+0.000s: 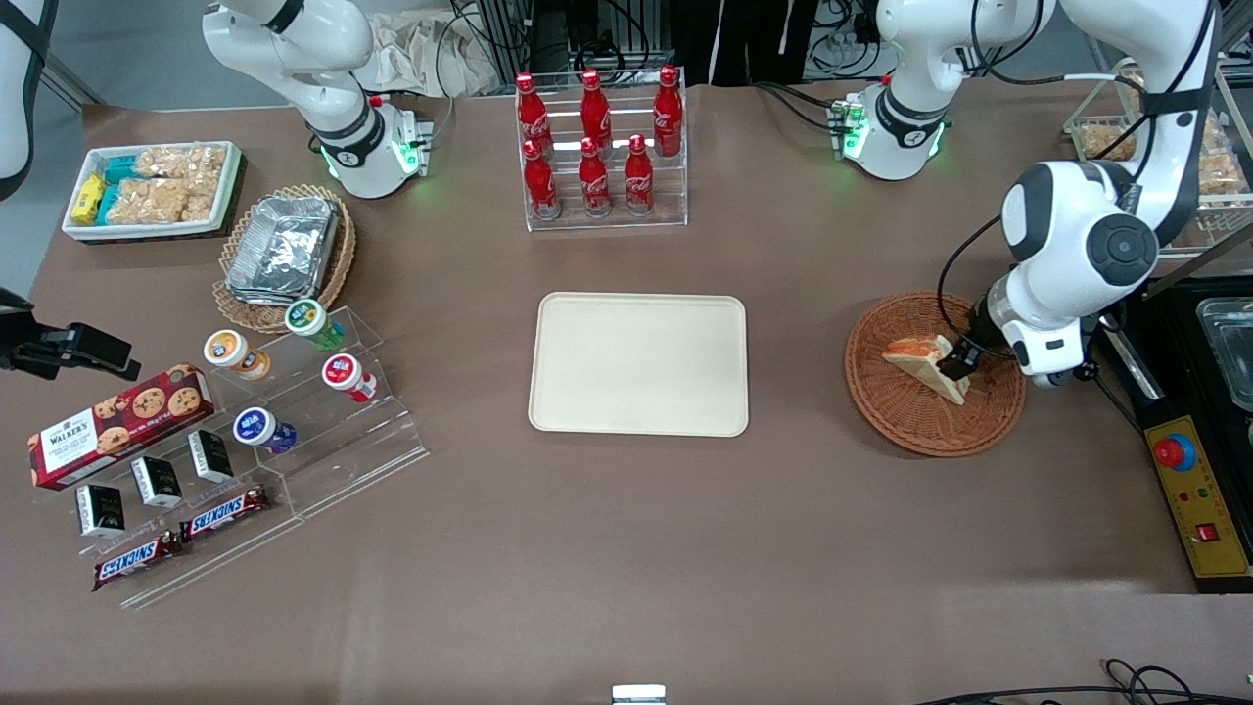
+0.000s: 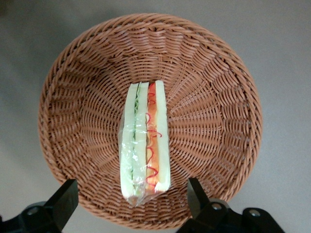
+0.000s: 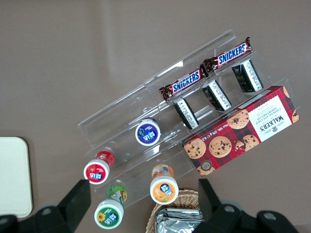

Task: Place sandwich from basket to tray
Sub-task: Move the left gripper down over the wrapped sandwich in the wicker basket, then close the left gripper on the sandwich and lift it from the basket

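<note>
Sandwich wedge of white bread [image 2: 145, 143] lies unlifted in the round reddish-brown wicker basket [image 2: 82, 97], pincer [image 2: 131, 204] spread astride it, cream rectangular tray [image 1: 638, 363] bare.

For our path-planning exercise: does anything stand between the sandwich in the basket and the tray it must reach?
Nothing visible does. The sandwich lies in the basket with the open pincer above it, and only bare table separates the basket from the tray.
</note>
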`<state>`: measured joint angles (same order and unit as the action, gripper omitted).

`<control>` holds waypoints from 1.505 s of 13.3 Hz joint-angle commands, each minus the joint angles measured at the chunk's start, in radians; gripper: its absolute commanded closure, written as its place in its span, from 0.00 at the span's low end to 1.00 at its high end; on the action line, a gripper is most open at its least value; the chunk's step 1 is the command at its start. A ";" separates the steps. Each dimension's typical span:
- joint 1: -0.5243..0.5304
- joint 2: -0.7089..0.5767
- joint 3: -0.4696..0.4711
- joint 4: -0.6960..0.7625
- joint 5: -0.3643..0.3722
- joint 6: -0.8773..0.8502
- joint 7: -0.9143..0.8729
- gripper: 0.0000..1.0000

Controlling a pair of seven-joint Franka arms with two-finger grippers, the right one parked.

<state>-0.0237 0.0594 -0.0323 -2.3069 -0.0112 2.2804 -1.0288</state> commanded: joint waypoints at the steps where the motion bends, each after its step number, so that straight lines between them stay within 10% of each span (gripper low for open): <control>1: -0.005 0.040 0.000 -0.023 -0.010 0.088 -0.052 0.00; 9: -0.015 0.097 0.000 -0.037 -0.004 0.133 -0.079 0.01; 13: -0.022 0.115 0.000 -0.035 -0.003 0.139 -0.079 0.47; 15: -0.035 0.105 -0.001 -0.028 -0.001 0.108 -0.105 0.91; 20: -0.035 0.014 0.000 0.142 0.013 -0.219 -0.048 1.00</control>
<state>-0.0527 0.1146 -0.0344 -2.2682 -0.0094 2.2186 -1.0997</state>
